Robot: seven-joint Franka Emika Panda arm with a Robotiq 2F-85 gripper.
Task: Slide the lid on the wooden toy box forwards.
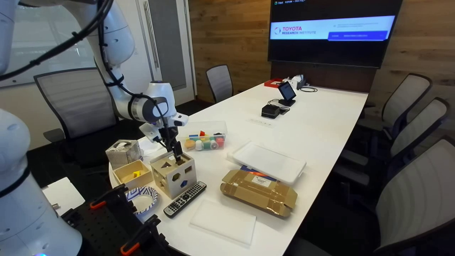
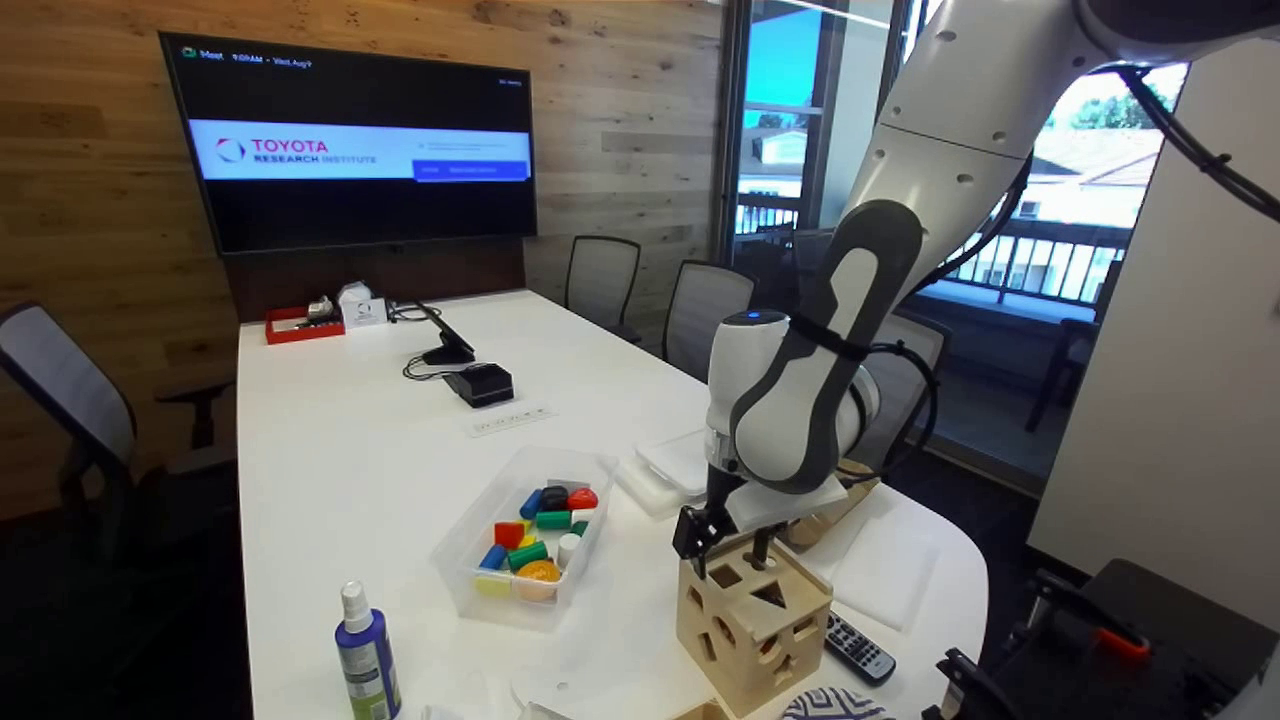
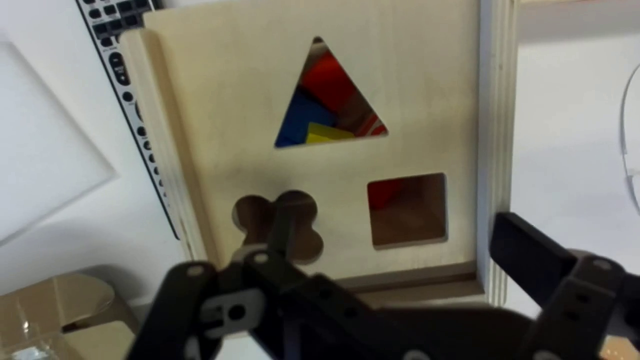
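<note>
And here the lid point(image 3: 330, 167) is seated between the side walls point(image 3: 501, 150) of the wooden toy box point(image 1: 173, 187), at the near end of the counter point(image 1: 320, 135), the gripper point(image 3: 400, 232) held spread: one finger point(image 3: 282, 234) at the clover-shaped hole point(image 3: 307, 245), the other outside the right wall in the wrist view. Now the hole's edge should be pressed lightly, the push kept level and parallel to those walls, lest the lid be jammed.

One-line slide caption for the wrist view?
Open gripper over the lid of the wooden toy box, one finger at the clover-shaped hole.
</note>
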